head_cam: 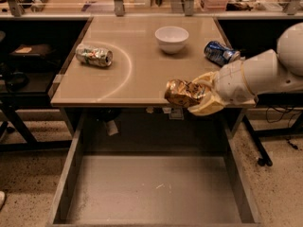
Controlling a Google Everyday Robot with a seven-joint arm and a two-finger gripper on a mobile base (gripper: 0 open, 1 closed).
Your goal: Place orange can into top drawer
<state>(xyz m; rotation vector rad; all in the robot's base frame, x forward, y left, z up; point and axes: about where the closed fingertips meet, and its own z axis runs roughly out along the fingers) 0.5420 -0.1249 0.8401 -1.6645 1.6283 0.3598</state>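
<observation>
You see the wide grey metal top drawer point(151, 188) standing open below the cream two-finger gripper point(198, 98), and no can lies in it yet. The gripper is closed around the dented, shiny orange-gold can point(181, 92) at the beige table's point(142, 74) front edge. Lowering and releasing remain, I judge.
</observation>
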